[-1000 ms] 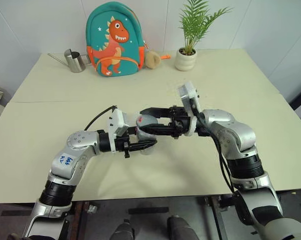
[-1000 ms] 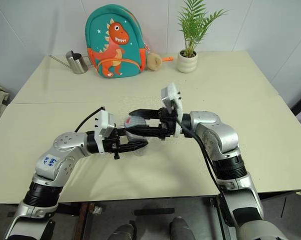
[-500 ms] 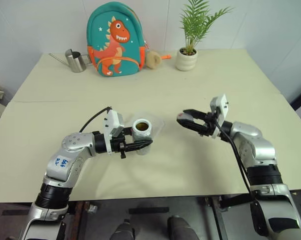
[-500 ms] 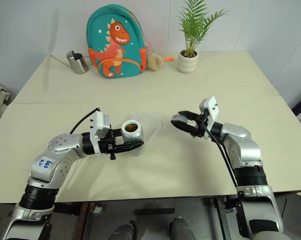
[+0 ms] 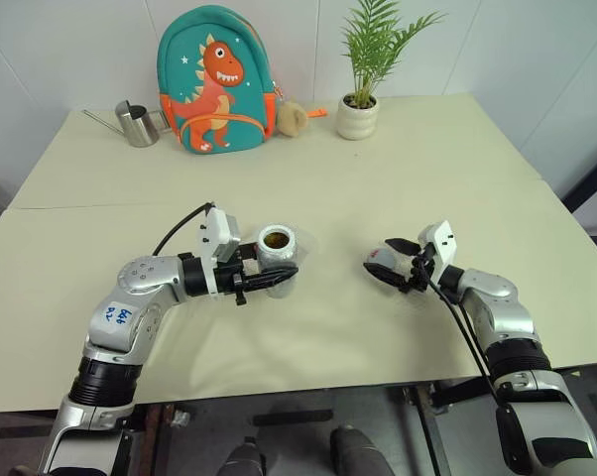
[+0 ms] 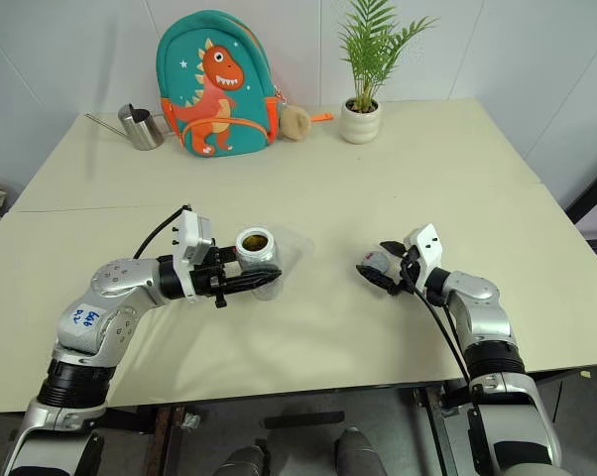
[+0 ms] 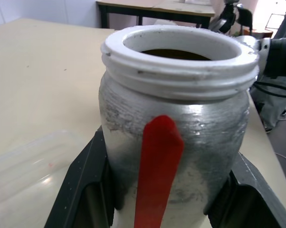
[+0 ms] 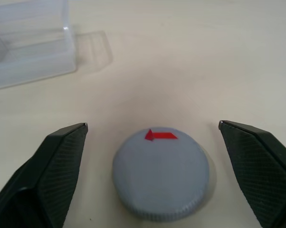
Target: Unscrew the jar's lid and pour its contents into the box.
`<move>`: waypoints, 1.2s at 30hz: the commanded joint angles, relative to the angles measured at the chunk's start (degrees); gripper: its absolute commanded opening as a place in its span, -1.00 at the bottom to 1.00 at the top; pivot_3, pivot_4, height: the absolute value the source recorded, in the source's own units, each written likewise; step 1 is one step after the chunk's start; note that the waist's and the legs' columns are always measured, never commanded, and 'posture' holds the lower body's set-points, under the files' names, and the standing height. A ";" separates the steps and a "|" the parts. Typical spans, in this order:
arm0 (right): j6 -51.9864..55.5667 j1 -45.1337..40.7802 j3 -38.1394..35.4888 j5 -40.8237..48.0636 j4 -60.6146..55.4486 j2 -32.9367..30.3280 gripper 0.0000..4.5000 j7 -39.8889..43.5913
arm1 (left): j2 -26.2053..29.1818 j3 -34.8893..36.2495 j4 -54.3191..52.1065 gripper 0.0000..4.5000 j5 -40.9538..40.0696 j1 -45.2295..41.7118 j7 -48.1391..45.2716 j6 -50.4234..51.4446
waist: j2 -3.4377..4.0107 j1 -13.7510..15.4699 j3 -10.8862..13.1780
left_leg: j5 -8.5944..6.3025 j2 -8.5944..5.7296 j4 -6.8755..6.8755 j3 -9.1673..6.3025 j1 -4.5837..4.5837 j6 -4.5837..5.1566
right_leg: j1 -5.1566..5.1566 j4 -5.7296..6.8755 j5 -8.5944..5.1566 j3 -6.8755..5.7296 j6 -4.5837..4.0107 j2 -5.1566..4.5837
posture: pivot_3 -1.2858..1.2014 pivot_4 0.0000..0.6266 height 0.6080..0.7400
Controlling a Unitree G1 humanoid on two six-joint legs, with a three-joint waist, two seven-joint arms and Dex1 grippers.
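The jar stands upright and uncapped, with dark contents showing in its white threaded mouth. My left gripper is shut on its body, holding it just above the near edge of the box, a shallow clear tray on the table. A red stripe runs down the jar's silvery side. The grey lid, marked with a red arrow, lies flat on the table to the right. My right gripper is open around it, one finger on each side and neither touching it.
At the table's far edge stand a dinosaur backpack, a steel watering can, a tan round object and a potted plant. The box lies a short way to the left of the lid.
My right gripper carried the lid off the jar, swung right and down to the table, then opened and left the lid lying there. The left gripper still holds the jar in about the same place.
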 commanded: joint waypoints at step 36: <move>15.76 5.24 3.53 6.11 -33.10 -3.03 0.99 2.54 | 10.84 -24.74 49.38 -0.16 79.60 -34.59 64.28 -68.14 | -0.02 0.43 0.01 | 0.12 -0.46 -0.08 0.10 -0.09 0.17 | -0.20 0.03 0.05 -0.52 0.04 -0.66 | 0.03 -0.52 1.00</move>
